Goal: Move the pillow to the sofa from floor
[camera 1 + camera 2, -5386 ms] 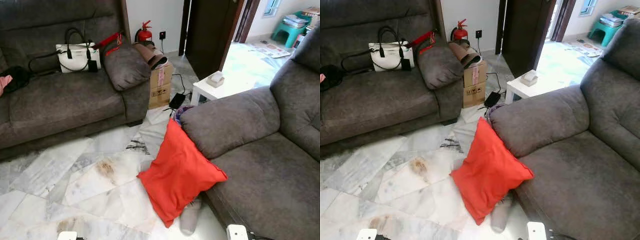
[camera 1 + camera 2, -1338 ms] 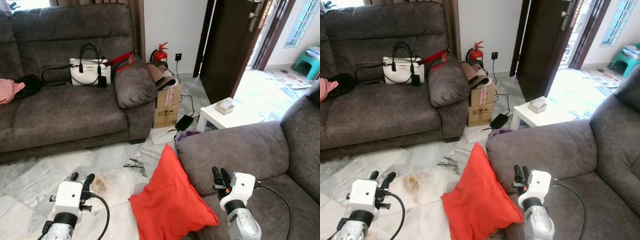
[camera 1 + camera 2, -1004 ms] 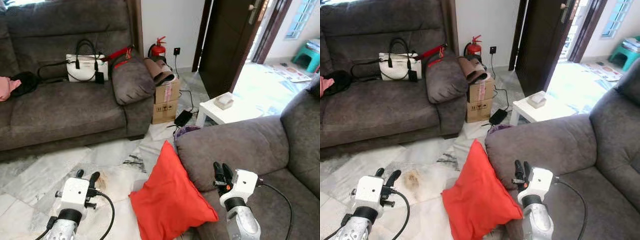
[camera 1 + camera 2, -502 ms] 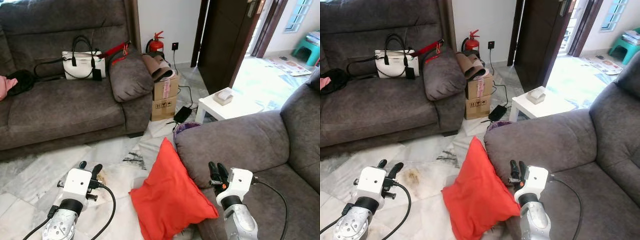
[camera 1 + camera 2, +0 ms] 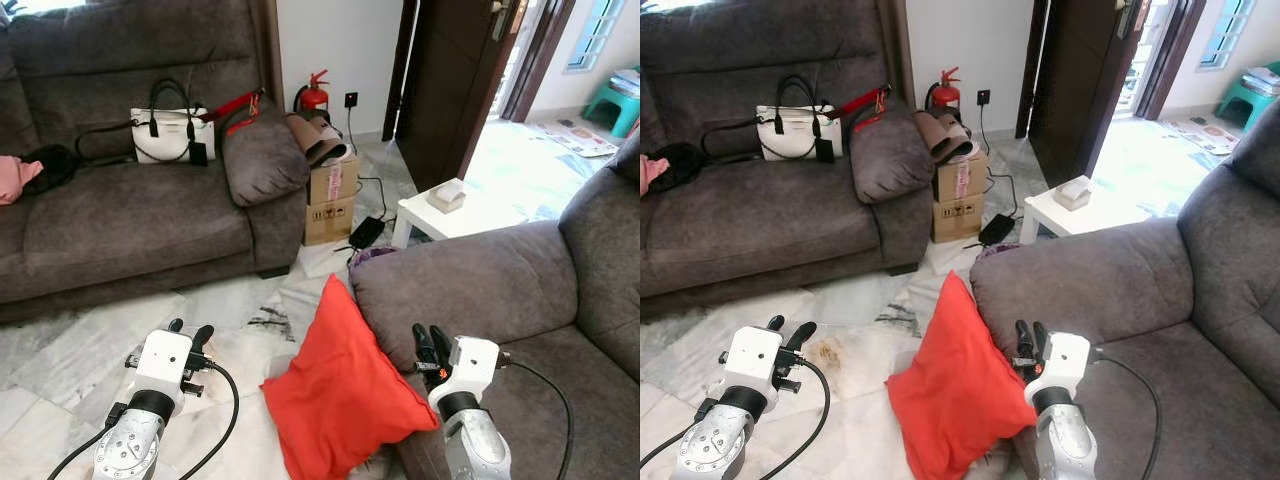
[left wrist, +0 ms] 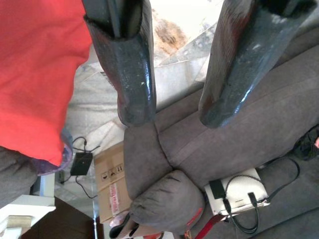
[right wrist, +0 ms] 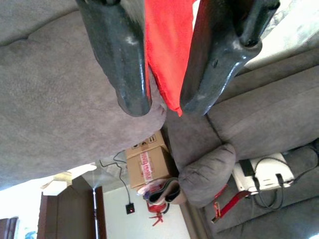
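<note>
Lower centre of the head views: red pillow [image 5: 345, 385] stands on edge on the marble floor [image 5: 90, 345], leaning against the front of the near sofa [image 5: 520, 300] at the right of frame. Propped by the armrest, so it sits tilted with one corner up rather than flat.

Left hand [image 5: 190, 332] is at lower left, raised over the floor, near the pillow but apart from it. Fingers [image 6: 134, 64] spread, nothing between them; its wrist camera looks past the pillow's edge to the far sofa [image 5: 120, 210] with the white handbag [image 5: 170, 133].

Right hand [image 5: 431, 342] is at lower right, over the near sofa's seat, just beside the pillow's right edge. Fingers [image 7: 119, 59] parted, empty; in the wrist view the red cloth lines up in the gap, but I read that as lying beyond the tips, not pinched.

My read: approach stage, the two hands bracketing the pillow for a squeeze from both sides. Soft and bulky, so one hand alone would likely let it sag or slip. Seat beside the right hand looks free for the drop.
</note>
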Tool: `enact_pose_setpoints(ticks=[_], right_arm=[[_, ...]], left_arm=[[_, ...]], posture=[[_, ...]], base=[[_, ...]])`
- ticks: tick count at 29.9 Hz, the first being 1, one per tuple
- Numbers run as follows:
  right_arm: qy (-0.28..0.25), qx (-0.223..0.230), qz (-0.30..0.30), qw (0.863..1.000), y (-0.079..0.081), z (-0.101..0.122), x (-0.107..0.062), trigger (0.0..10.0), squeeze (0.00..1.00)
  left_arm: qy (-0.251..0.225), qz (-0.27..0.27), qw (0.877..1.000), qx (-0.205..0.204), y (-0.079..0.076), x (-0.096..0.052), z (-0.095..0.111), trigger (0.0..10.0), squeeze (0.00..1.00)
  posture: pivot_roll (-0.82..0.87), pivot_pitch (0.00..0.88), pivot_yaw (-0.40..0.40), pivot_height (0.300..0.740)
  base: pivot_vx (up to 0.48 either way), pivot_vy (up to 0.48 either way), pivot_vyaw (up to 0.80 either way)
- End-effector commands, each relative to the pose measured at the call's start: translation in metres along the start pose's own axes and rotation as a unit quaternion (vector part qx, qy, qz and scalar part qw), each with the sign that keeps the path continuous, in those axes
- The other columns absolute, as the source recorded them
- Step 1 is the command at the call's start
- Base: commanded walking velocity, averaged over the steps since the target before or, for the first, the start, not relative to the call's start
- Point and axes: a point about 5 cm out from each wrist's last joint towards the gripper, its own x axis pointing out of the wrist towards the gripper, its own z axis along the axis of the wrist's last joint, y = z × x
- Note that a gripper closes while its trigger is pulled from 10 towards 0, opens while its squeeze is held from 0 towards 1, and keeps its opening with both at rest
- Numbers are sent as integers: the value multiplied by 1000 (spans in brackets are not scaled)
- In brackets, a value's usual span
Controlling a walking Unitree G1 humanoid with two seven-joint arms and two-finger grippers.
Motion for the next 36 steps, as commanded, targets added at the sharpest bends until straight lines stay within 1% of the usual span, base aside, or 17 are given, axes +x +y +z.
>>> enact_pose_setpoints(ticks=[1, 7, 11, 13, 16, 18, 20, 21, 24, 25, 27, 28, 29, 30, 31, 32, 36], right_arm=[[5, 2, -2, 1000, 0, -1, 1, 10000, 0], [23, -8, -2, 1000, 1, -3, 3, 10000, 0], [-12, -8, -13, 1000, -1, 3, 2, 10000, 0], [-40, -33, -12, 999, -3, 11, 2, 10000, 1000], [-62, -26, -12, 998, -3, 15, 0, 10000, 1000], [-65, -49, -21, 996, -5, 17, 0, 10000, 1000], [-68, -114, -17, 991, -5, 18, -1, 10000, 1000], [-69, -127, -13, 989, -5, 18, -1, 10000, 1000], [-40, -98, 6, 994, 1, 8, 0, 10000, 1000], [-35, -86, 13, 996, 3, 6, 0, 10000, 729], [-33, -79, 17, 996, 5, 5, 0, 10000, 729], [-32, -70, 30, 997, 8, 4, -1, 10000, 482], [-30, -71, 38, 996, 10, 3, -1, 10000, 643], [-20, -79, 42, 996, 13, -1, -1, 10000, 165], [-16, -83, 40, 996, 14, -2, -1, 10000, 165], [-12, -84, 39, 996, 14, -3, -1, 10000, 0], [-2, -72, 34, 997, 14, -6, -1, 10000, 0]], left_arm=[[12, 2, 1000, -13, 3, -1, -4, 10000, 0], [15, -5, 1000, -14, -1, 0, -5, 10000, 0], [14, -10, 1000, -6, -2, 1, -4, 10000, 0], [16, -9, 1000, -8, -2, 1, -5, 10000, 0], [17, -9, 1000, -8, -1, -1, -5, 10000, 0], [18, -9, 1000, -8, -1, -1, -6, 10000, 0], [20, -9, 1000, -8, -1, -1, -6, 10000, 0], [20, -9, 1000, -8, -1, -1, -6, 10000, 0], [22, -9, 1000, -9, -2, -2, -6, 10000, 0], [22, -10, 1000, -9, -2, -2, -6, 10000, 0], [22, -10, 1000, -9, -3, -2, -6, 10000, 0], [22, -10, 1000, -9, -3, -2, -6, 10000, 0], [23, -9, 1000, -10, -3, -2, -7, 10000, 0], [24, -9, 1000, -14, -3, -3, -7, 10000, 0], [25, -9, 1000, -17, -4, -3, -8, 10000, 0], [25, -8, 999, -21, -4, -4, -8, 10000, 0], [21, -6, 999, -23, -5, -6, -6, 10000, 0]], posture=[[77, 49, 19, 682], [78, 48, 12, 662], [83, 63, 9, 657], [84, 74, 9, 657], [85, 80, 9, 657], [86, 83, 8, 657], [88, 90, 8, 657], [88, 90, 8, 657], [88, 94, 8, 657], [88, 94, 8, 657], [88, 94, 8, 657], [89, 97, 6, 657], [89, 97, 6, 657], [89, 97, 6, 657], [89, 97, 6, 657], [93, 104, 5, 657], [97, 107, 5, 657]], base=[[0, 0, 0], [0, 0, 0], [0, 0, 0], [0, 0, 0], [0, 0, 0], [0, 0, 0], [0, 0, 0], [0, 0, 0], [0, 0, 0], [0, 0, 0], [0, 0, 0], [0, 0, 0], [0, 0, 0], [0, 0, 0], [0, 0, 0], [0, 0, 0], [0, 0, 0]])
